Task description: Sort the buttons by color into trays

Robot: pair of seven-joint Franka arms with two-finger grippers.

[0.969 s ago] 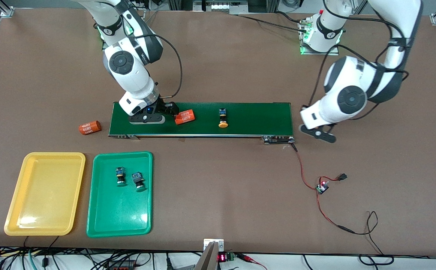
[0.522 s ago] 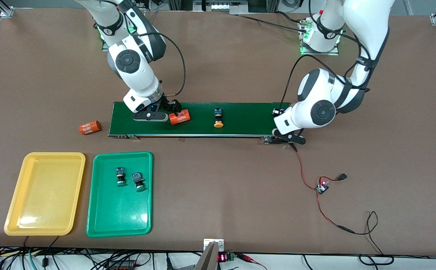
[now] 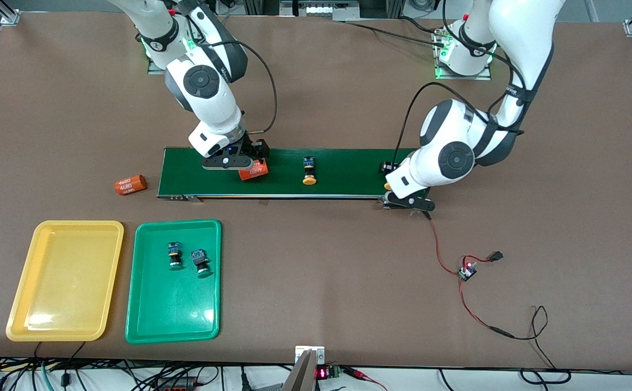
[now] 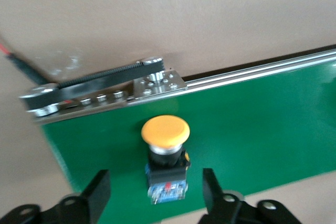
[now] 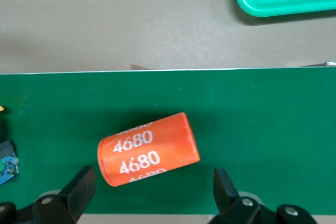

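Buttons: two green-capped (image 3: 174,255) (image 3: 201,262) in green tray (image 3: 147,320); one yellow-capped (image 3: 308,171) mid-belt (image 3: 348,168), another (image 4: 165,153) at belt's left-arm end between spread, empty fingers of left claw (image 4: 152,195). Yellow tray (image 3: 22,320) beside green one. Right claw (image 5: 152,192) wide open over orange cylinder (image 5: 148,149) on belt, gripping nothing.

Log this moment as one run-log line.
left gripper: open over yellow button at belt end | right gripper: open over orange cylinder | green tray: two green buttons | yellow tray
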